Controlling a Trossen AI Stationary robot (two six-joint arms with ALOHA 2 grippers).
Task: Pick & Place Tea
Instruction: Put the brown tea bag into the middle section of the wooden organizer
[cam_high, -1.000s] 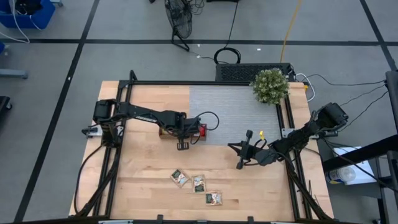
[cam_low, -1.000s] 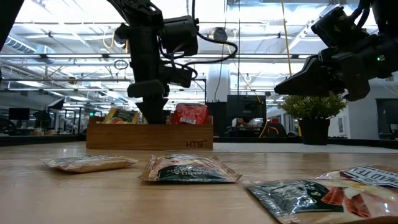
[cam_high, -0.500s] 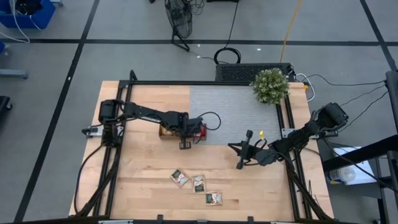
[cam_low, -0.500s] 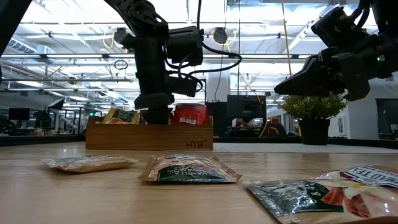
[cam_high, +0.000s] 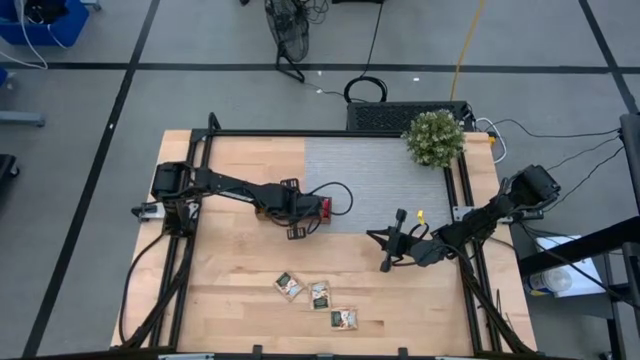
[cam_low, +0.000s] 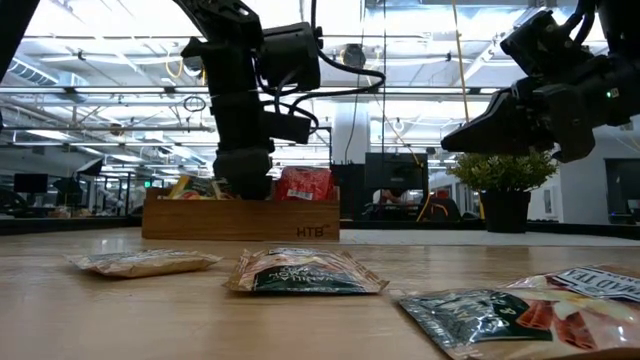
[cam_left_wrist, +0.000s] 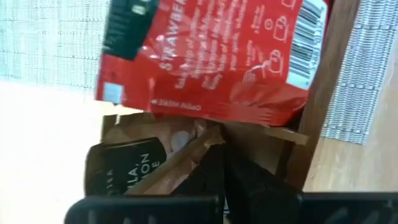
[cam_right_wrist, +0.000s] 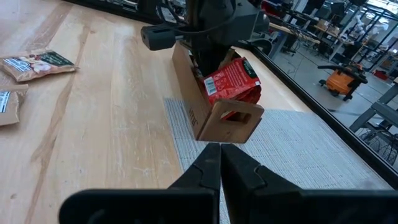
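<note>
**Left jaws down in the tray**

Left gripper has its jaws together, poked into the tray beside a red sachet. Three more sachets lie on the desk, well clear of it. Right gripper hangs off to the side, jaws together, holding nothing.

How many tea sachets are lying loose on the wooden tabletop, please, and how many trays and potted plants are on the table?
Loose tea sachets on the tabletop: 3 (first, second, third)
Wooden tray, holding more sachets: 1
Potted plant: 1
Total: 5
</note>
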